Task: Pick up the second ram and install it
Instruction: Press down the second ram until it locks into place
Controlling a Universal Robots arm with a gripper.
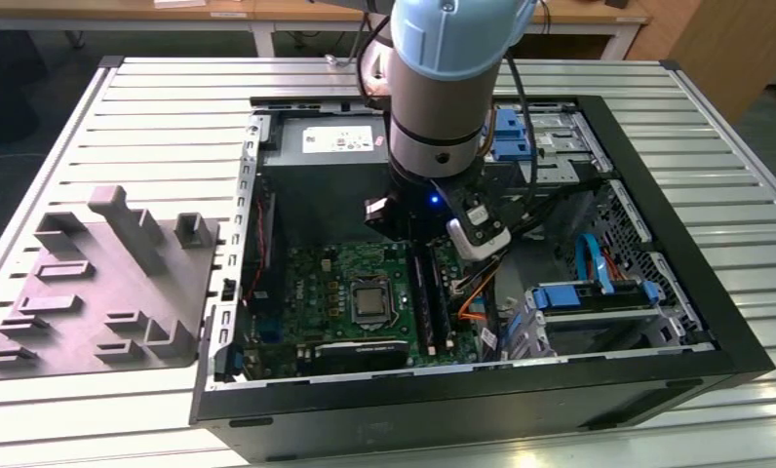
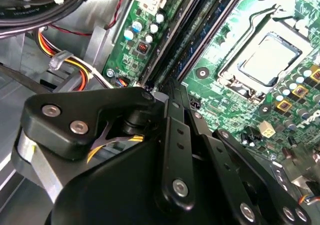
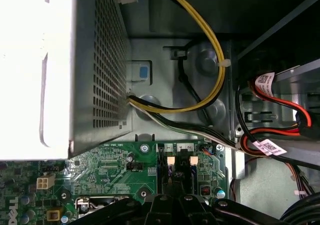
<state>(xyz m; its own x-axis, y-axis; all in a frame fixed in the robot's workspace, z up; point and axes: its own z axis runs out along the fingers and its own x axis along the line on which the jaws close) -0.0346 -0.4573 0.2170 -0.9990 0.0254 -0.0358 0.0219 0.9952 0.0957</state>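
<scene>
My gripper [image 1: 419, 242] is low inside the open computer case, over the far end of the long memory slots [image 1: 430, 292] on the green motherboard [image 1: 323, 288]. In the second wrist view its black fingers [image 2: 172, 115] meet at the gripper tip [image 2: 169, 86] and look shut. A slim dark stick, the second ram [image 2: 199, 37], runs along the slots away from the tip. The tip does not pinch it; I cannot tell whether it rests on its end. In the first wrist view the gripper [image 3: 170, 199] sits just short of two white slot clips [image 3: 171, 160].
The processor socket [image 2: 267, 60] lies beside the slots. A perforated metal power supply box [image 3: 97, 60] and yellow, black and red cable bundles [image 3: 215, 70] crowd the case's far end. Blue drive brackets [image 1: 597, 292] fill the exterior view's right. A grey fixture block [image 1: 102, 283] stands outside the case.
</scene>
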